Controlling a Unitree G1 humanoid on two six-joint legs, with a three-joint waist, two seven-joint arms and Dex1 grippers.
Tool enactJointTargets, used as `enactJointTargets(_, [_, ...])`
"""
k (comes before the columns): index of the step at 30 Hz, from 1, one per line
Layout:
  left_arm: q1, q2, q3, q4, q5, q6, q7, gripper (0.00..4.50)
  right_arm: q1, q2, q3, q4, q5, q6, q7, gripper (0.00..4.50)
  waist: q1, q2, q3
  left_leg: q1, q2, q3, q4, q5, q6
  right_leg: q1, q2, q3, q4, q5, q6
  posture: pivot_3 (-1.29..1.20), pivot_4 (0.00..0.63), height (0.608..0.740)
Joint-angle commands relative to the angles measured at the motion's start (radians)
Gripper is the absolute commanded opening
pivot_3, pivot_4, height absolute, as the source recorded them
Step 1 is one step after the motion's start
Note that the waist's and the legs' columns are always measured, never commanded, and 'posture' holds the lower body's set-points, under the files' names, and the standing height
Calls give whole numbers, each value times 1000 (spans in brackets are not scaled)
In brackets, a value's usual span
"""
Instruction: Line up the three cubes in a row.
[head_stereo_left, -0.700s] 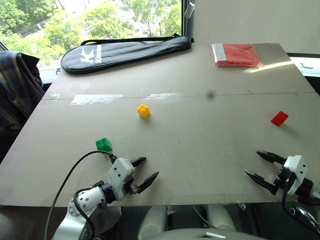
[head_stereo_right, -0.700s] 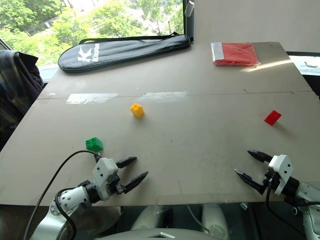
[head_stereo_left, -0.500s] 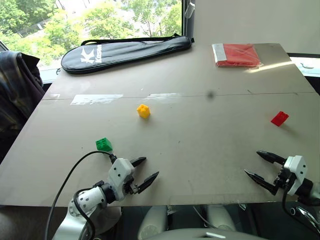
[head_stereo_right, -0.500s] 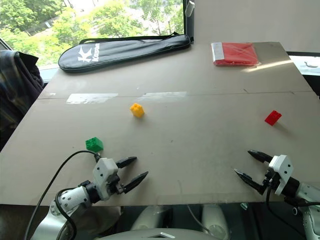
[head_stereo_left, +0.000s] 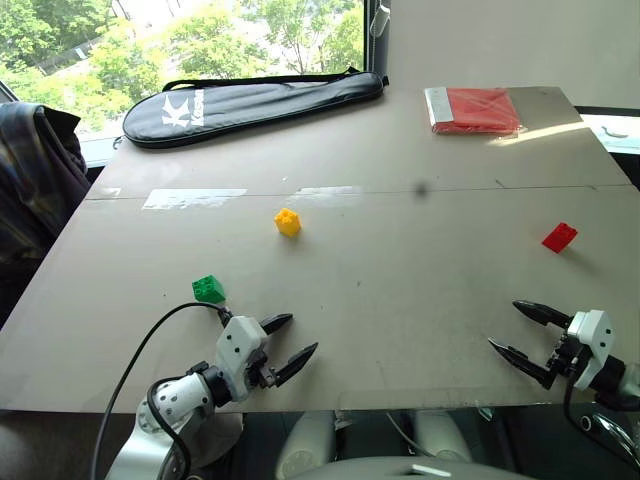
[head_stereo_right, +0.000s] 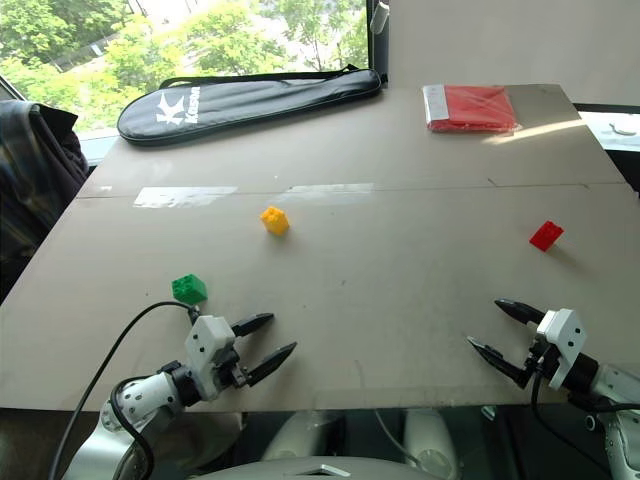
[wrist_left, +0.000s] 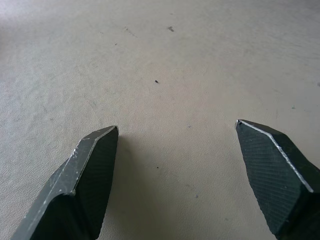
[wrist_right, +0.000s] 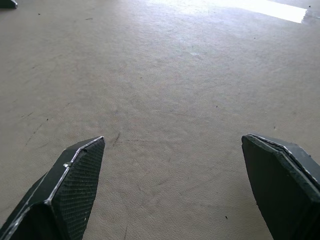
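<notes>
Three studded cubes lie apart on the grey table (head_stereo_left: 400, 270). The yellow cube (head_stereo_left: 287, 221) sits near the middle. At the left, toward the near edge, rests the green cube (head_stereo_left: 208, 289), and the red cube (head_stereo_left: 559, 237) is far off at the right. My left gripper (head_stereo_left: 297, 336) hovers open at the table's near edge, just right of and nearer than the green cube, with nothing between its fingers (wrist_left: 95, 170). Near the front right corner my right gripper (head_stereo_left: 508, 329) is open and empty too, well short of the red cube.
A black racket bag (head_stereo_left: 250, 102) lies across the far left of the table. A flat red packet (head_stereo_left: 475, 109) sits at the far right. A dark jacket (head_stereo_left: 30, 170) hangs beside the table's left edge. A black cable (head_stereo_left: 150, 345) loops over my left arm.
</notes>
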Motion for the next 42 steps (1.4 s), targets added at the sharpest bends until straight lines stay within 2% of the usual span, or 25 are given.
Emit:
enactJointTargets(1, [20, -1, -25, 34, 11, 25, -11, 3797, -2, 3, -11, -16, 6, -13, 0, 4500, 0, 0, 0, 0, 0, 0, 0, 0, 0, 0, 0, 0, 0, 0, 0, 0, 150, 740])
enactJointTargets(11, [-27, 18, -31, 24, 10, 33, -37, 3797, 20, 36, -39, -58, 44, 5, -42, 4500, 9, 2, -1, 0, 0, -1, 1, 0, 0, 0, 0, -1, 0, 0, 0, 0, 150, 740])
enactJointTargets(16, [-91, 44, -39, -18, -13, 76, -68, 3797, 43, 76, -57, -101, 61, 29, -123, 4500, 21, 1, 0, 0, 0, -1, 1, 0, 0, 0, 1, -1, 0, 0, 0, 0, 150, 740])
enactJointTargets(21, [-160, 93, -40, -88, -78, 155, -136, 3797, 54, 134, -87, -193, 80, 106, -271, 4500, 21, 0, 1, -2, 0, -1, 1, 0, 0, -2, 1, -1, 0, 0, -1, 0, 150, 740])
enactJointTargets(25, [-304, 169, -36, -166, -158, 266, -214, 3797, -26, 187, -126, -231, -84, 235, -622, 4500, 20, -2, 1, -13, 0, -2, 3, 1, -2, -13, 2, -2, 3, 2, -2, 0, 150, 740])
enactJointTargets(28, [-413, 212, -49, -201, -188, 339, -244, 3797, -100, 203, -133, -232, -193, 316, -802, 4500, 20, -2, 2, -15, -1, -1, 3, 4, -6, -16, 2, -1, 4, 4, 0, 0, 150, 740])
enactJointTargets(31, [-572, 226, -50, -223, -275, 453, -261, 3797, -210, 248, -143, -209, -247, 425, -978, 4500, 18, -3, 2, -16, -1, -1, 3, 5, -9, -19, 3, 0, 6, 4, 1, 0, 150, 740])
enactJointTargets(36, [-759, 215, -67, -221, -350, 565, -275, 3797, -354, 316, -134, -140, -291, 482, -1115, 4500, 2, -5, 3, -16, -1, -1, 3, 6, -10, -20, 4, 0, 10, 4, 1, 0, 150, 740])
enactJointTargets(42, [-865, 210, -62, -224, -410, 635, -278, 3797, -483, 368, -132, -58, -287, 481, -1181, 4500, -13, -5, 4, -16, -2, 0, 3, 6, -9, -21, 4, 2, 12, 4, 1, 0, 150, 740])
